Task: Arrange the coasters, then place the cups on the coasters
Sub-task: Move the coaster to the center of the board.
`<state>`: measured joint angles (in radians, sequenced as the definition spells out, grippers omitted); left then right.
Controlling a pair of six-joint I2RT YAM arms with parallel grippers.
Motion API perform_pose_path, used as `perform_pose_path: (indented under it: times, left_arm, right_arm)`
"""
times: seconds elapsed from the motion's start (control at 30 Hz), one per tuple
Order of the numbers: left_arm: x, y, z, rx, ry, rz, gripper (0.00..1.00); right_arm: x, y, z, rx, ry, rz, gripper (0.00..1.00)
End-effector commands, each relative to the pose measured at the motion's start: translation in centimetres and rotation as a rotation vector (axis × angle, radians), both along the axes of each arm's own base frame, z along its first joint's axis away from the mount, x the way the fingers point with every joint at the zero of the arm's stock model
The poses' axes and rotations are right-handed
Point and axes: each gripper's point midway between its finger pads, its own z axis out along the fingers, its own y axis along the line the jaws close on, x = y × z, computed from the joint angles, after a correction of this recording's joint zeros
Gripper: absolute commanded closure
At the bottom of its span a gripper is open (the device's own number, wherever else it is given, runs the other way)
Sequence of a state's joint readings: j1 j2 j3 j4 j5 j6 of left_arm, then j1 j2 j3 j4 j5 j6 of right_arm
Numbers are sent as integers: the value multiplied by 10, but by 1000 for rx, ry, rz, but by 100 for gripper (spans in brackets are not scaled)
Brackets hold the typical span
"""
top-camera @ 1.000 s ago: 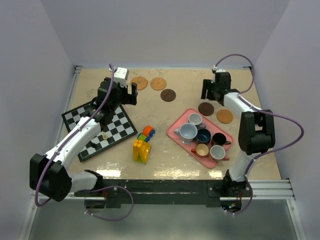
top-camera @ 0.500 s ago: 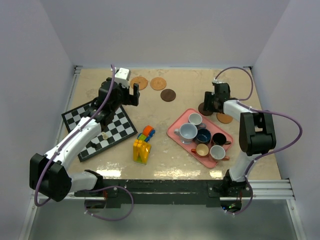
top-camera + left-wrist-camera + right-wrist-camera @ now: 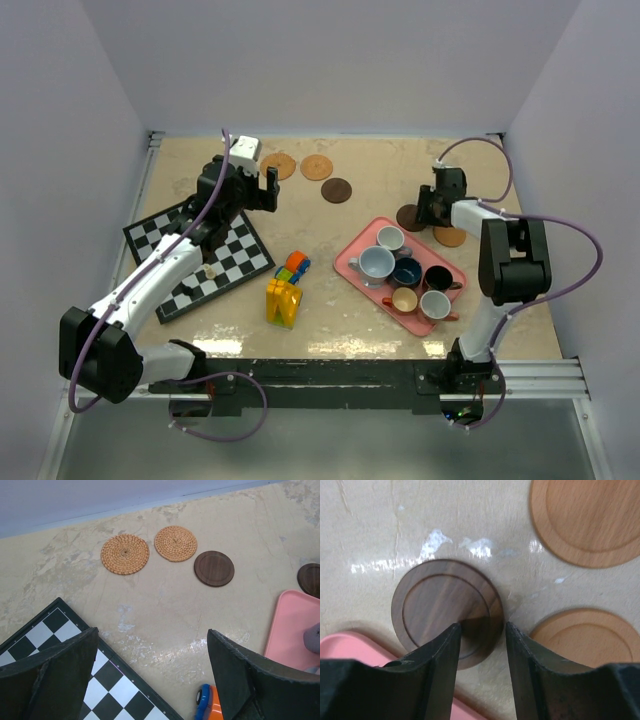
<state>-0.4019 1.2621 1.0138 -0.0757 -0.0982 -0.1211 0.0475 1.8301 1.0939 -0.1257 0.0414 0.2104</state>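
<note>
Coasters (image 3: 125, 554) lie at the far side, left of centre. Right gripper (image 3: 482, 627) hangs low over a dark coaster (image 3: 440, 600) at far right, its fingers partly apart astride the rim and clamping nothing. Left gripper (image 3: 152, 635) hovers spread wide above the chessboard (image 3: 107, 690). Cups (image 3: 378, 263) sit in the tray (image 3: 350, 262).

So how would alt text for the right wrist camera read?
The right gripper, fingers apart, hangs over a dark brown coaster on a beige table. Two tan coasters lie to its right, a pink tray corner lower left.
</note>
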Motion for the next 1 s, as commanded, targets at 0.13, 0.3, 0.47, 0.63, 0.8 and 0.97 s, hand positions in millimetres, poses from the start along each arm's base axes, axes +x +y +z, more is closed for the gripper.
perform_pose_path:
  times: [0.13, 0.3, 0.47, 0.63, 0.8, 0.97]
  left_arm:
    - [3, -1, 9, -22, -36, 12, 6]
    - [4, -1, 8, -19, -32, 16, 6]
    - [5, 0, 5, -14, -27, 19, 6]
    - [5, -1, 4, -15, -25, 18, 6]
    - [5, 0, 2, -11, -20, 20, 6]
    - [6, 0, 3, -9, -24, 24, 6]
  right_arm:
    - [10, 1, -12, 43, 1, -9, 64]
    - [19, 7, -13, 76, -5, 5, 77]
    - [25, 12, -16, 106, -12, 2, 83]
    - [34, 23, -18, 128, -33, 3, 88]
    - [46, 37, -20, 138, -43, 10, 92]
    - [61, 55, -20, 150, -57, 22, 94]
